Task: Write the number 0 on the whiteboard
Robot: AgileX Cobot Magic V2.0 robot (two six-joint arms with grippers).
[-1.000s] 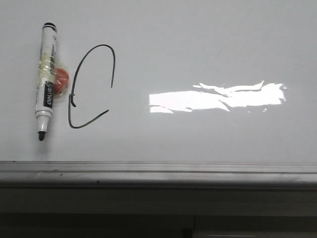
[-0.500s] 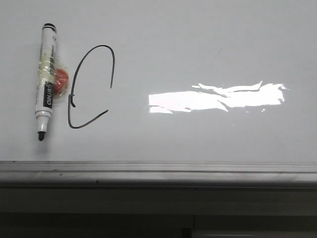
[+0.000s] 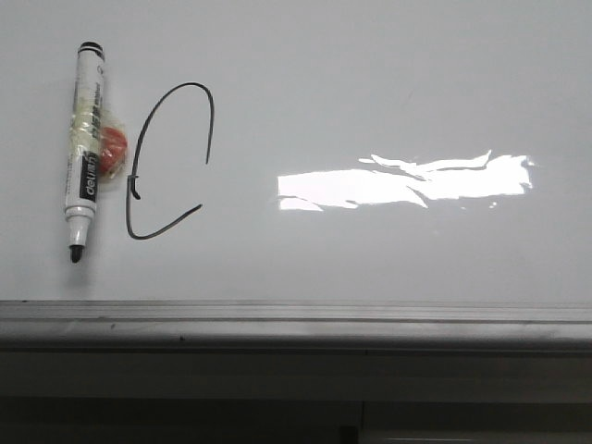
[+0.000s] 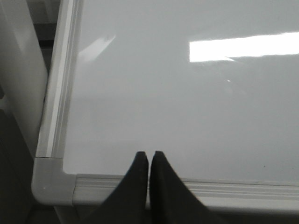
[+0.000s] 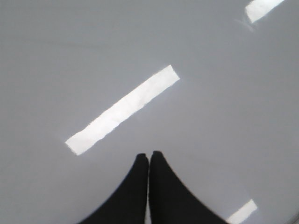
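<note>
The whiteboard fills the front view, with a grey rail along its near edge. The number 0 is a thin dark tall loop at the left, open on its right side like a C. A white marker with tape and a red blob lies flat just left of it, uncapped tip toward the rail. Neither gripper shows in the front view. My left gripper is shut and empty over the board's corner. My right gripper is shut and empty over bare board.
A bright white glare patch lies on the board right of the loop; glare strips also show in the wrist views. A dark gap lies below the rail.
The marker has shifted very slightly to the left. The drawn loop is unchanged.
</note>
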